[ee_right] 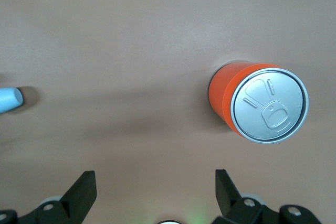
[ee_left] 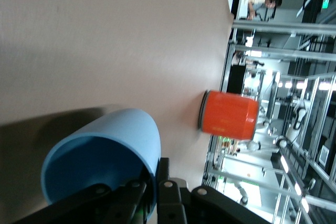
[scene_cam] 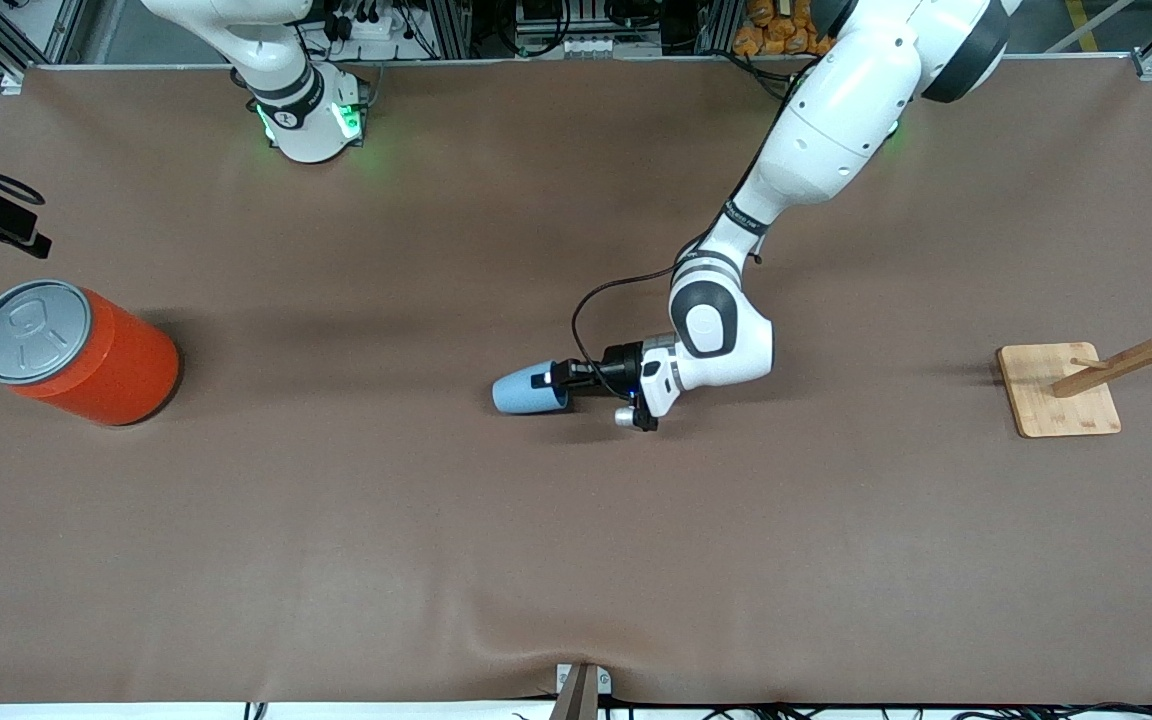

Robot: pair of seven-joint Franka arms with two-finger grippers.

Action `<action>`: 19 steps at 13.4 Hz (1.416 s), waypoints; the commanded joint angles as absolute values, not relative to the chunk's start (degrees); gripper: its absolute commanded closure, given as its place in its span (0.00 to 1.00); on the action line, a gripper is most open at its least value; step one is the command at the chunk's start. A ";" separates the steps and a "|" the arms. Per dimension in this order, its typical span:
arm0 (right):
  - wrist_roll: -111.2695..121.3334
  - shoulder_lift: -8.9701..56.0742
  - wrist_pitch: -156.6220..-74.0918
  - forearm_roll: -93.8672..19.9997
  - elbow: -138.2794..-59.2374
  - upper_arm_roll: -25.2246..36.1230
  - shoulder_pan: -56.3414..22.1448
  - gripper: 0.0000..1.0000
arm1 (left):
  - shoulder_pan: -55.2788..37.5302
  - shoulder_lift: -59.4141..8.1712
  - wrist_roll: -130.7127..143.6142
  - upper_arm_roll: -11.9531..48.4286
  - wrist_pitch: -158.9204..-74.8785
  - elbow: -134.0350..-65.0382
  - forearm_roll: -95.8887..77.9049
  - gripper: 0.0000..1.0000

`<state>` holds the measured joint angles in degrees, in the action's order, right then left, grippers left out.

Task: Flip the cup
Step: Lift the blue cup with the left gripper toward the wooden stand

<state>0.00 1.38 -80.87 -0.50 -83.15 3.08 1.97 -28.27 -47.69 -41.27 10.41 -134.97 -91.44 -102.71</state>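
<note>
The light-blue cup [scene_cam: 526,393] is tipped on its side near the middle of the table, its rim toward the left arm's end. My left gripper [scene_cam: 562,383] is shut on the rim wall, one finger inside the cup and one outside. In the left wrist view the cup's open mouth [ee_left: 100,156] fills the space beside my left gripper [ee_left: 156,190]. I cannot tell whether the cup touches the table. My right gripper [ee_right: 155,190] is open and empty, high over the table; the cup's edge [ee_right: 9,99] shows in its view. The right arm waits.
A large orange can [scene_cam: 86,355] with a grey lid stands toward the right arm's end; it also shows in the right wrist view [ee_right: 260,103] and the left wrist view [ee_left: 230,115]. A wooden mug rack [scene_cam: 1061,388] stands toward the left arm's end.
</note>
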 commanded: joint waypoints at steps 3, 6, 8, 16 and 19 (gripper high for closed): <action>-0.35 1.41 -79.46 0.09 -82.79 2.73 2.02 0.00 | -28.30 -41.32 -25.27 10.11 -141.74 -92.72 -94.51 1.00; -0.35 1.32 -79.37 0.09 -82.79 2.72 1.93 0.00 | -27.60 -36.93 -12.96 9.76 -144.22 -95.97 -82.84 1.00; -0.35 1.41 -79.37 0.09 -82.79 2.72 1.93 0.00 | -27.33 -34.29 -6.89 8.44 -144.23 -98.95 -74.83 1.00; -0.35 1.41 -79.10 0.09 -82.79 2.72 1.67 0.00 | -17.96 -21.81 11.67 3.96 -135.05 -109.51 -34.25 1.00; -0.26 1.41 -79.10 0.09 -82.88 2.72 1.41 0.00 | -11.09 -17.33 17.38 3.96 -123.69 -109.51 -14.65 1.00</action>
